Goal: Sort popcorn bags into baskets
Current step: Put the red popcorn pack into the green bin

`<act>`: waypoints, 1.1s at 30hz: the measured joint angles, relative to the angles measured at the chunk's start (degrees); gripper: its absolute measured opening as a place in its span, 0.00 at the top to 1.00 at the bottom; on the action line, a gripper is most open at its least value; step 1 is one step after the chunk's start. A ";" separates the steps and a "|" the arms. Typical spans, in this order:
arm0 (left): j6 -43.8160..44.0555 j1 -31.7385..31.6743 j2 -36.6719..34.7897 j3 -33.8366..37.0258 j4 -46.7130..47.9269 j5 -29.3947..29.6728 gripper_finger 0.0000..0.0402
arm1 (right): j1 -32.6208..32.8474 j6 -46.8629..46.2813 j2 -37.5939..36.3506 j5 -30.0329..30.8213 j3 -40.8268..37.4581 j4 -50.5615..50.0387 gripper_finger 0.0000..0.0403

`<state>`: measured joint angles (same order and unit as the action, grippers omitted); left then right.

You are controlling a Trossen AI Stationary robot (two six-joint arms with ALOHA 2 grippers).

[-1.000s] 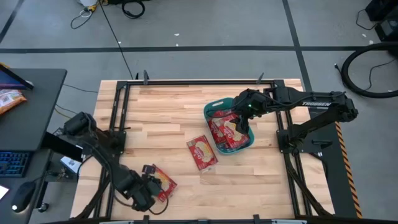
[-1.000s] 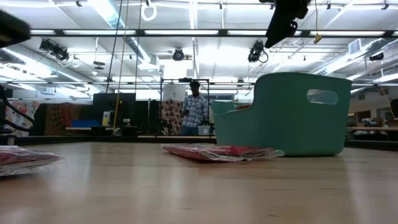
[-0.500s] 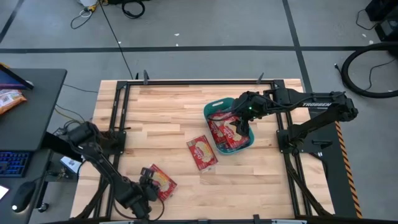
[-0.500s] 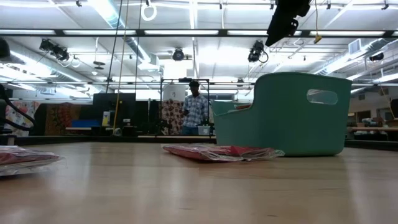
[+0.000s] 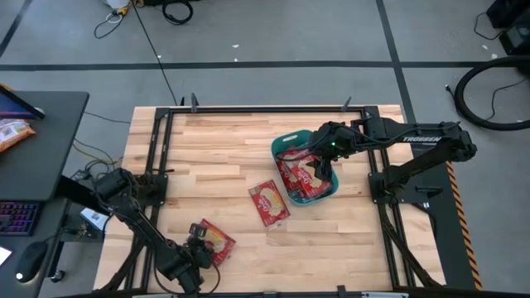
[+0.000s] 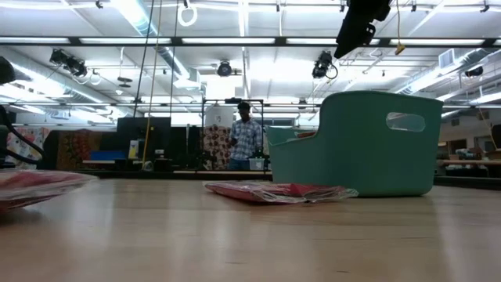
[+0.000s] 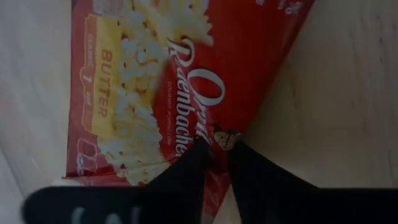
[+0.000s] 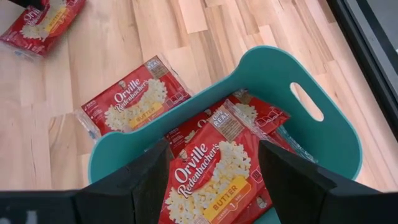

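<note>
A teal basket (image 5: 278, 149) stands right of the table's middle and holds several red popcorn bags (image 5: 308, 175); it also shows in the low view (image 6: 368, 145) and the right wrist view (image 8: 339, 140). One bag (image 5: 270, 203) lies flat on the table left of the basket. Another bag (image 5: 217, 242) lies near the front left, and my left gripper (image 5: 197, 251) is shut on it. My right gripper (image 5: 321, 162) hangs open and empty above the basket, its fingers spread wide over the bags inside (image 8: 213, 149). My left gripper pinches one side edge of the front-left bag (image 7: 219, 138) between its two fingers (image 7: 189, 171), near a corner. The fingers come in low from the table's near left. That side of the bag is raised a little (image 6: 35, 186); the rest lies on the table.
A metal frame (image 5: 265, 108) runs around the table top. A dark desk (image 5: 41, 149) with an orange snack bag (image 5: 12, 132) stands off the table's left. A person (image 6: 245, 137) stands far behind the table. Bare wood lies at the far left (image 5: 207, 141).
My left arm has folded lower toward the table's near left corner, its gripper staying at the front-left bag. In the low view that bag's side has risen a little off the table. My right gripper has kept still above the basket.
</note>
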<state>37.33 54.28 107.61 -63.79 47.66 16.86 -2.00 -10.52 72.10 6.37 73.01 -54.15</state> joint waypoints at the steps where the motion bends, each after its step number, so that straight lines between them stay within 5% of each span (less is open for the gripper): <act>1: 0.35 0.00 0.02 0.04 -0.04 -0.08 0.85 | 0.00 0.00 0.00 0.00 0.00 0.01 0.38; 6: 2.59 -0.50 -0.51 -1.00 0.49 -1.50 0.98 | 0.00 -0.02 0.00 0.00 0.00 0.04 0.38; 20: 8.30 -7.34 -7.49 -3.79 2.27 -3.16 0.98 | 0.84 4.50 1.49 -2.00 0.00 12.48 0.38; 33: 5.67 -17.53 -18.11 -3.82 -2.65 4.06 0.98 | 5.89 7.64 8.92 -5.11 -0.02 16.04 0.38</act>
<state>43.00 36.76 89.50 -67.61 45.01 20.93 3.89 -2.88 81.01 1.26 72.99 -38.11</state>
